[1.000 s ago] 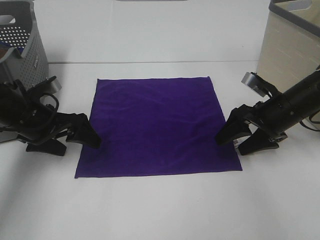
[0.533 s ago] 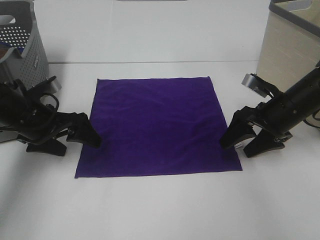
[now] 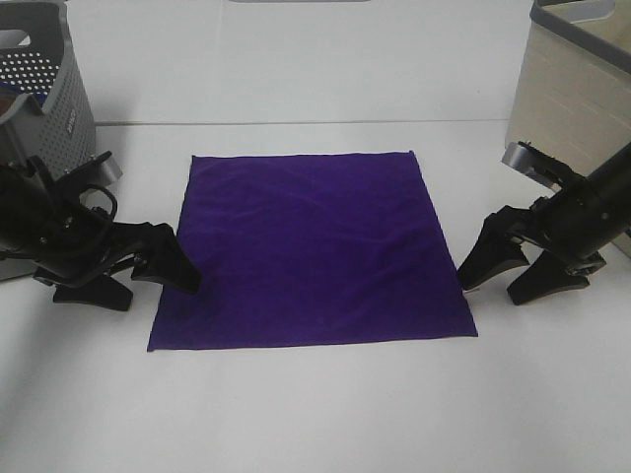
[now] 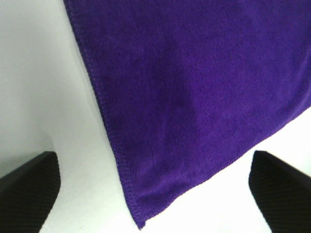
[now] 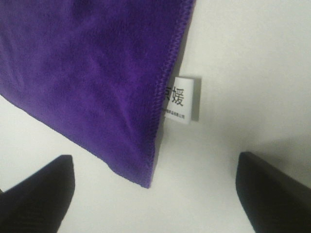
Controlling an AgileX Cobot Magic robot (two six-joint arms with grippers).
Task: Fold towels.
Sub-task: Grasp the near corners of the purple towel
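The deep purple towel [image 3: 311, 246] lies spread flat on the white table. It also shows in the left wrist view [image 4: 204, 97] and the right wrist view [image 5: 87, 63], where its small white tag [image 5: 181, 99] sticks out from the edge. My left gripper [image 3: 148, 288] is open and low at the towel's near left side, with one finger hovering over the towel. In its wrist view the gripper [image 4: 155, 194] straddles the near left corner. My right gripper [image 3: 498, 289] is open and empty just right of the towel's near right corner, which lies ahead of the gripper [image 5: 155, 194] in its wrist view.
A grey perforated basket [image 3: 44, 69] stands at the back left, behind my left arm. A beige bin [image 3: 572, 89] stands at the back right, behind my right arm. Bare white table [image 3: 315, 414] runs along the front.
My right gripper has drawn back to the right, off the towel's right edge, staying open. The left gripper and the towel have not moved.
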